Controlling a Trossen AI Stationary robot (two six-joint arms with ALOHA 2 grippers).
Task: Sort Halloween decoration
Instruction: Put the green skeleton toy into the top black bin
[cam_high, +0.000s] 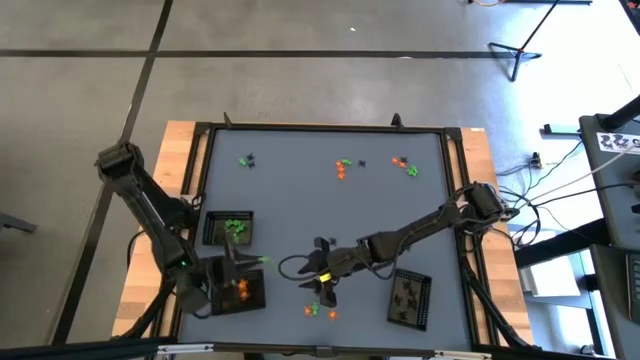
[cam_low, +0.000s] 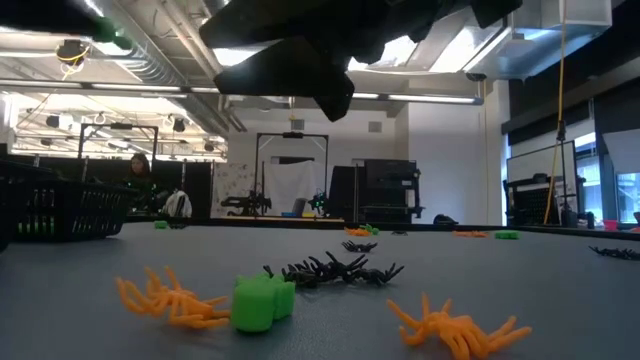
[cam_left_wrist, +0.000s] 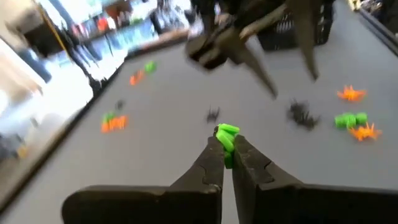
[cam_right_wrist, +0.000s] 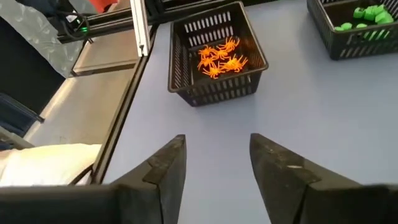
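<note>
Left gripper (cam_left_wrist: 227, 148) (green trinket (cam_left_wrist: 227, 134) pinched)

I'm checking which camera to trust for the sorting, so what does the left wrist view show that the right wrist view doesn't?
Only the left wrist view: the left pincer shut on a green trinket, and loose orange, green and black trinkets lying unsorted on the table.

Only the right wrist view: the tray of orange spiders and the tray of green pieces.

Both: the right pincer open and empty, the grey table surface, and trinkets in orange and green.
</note>
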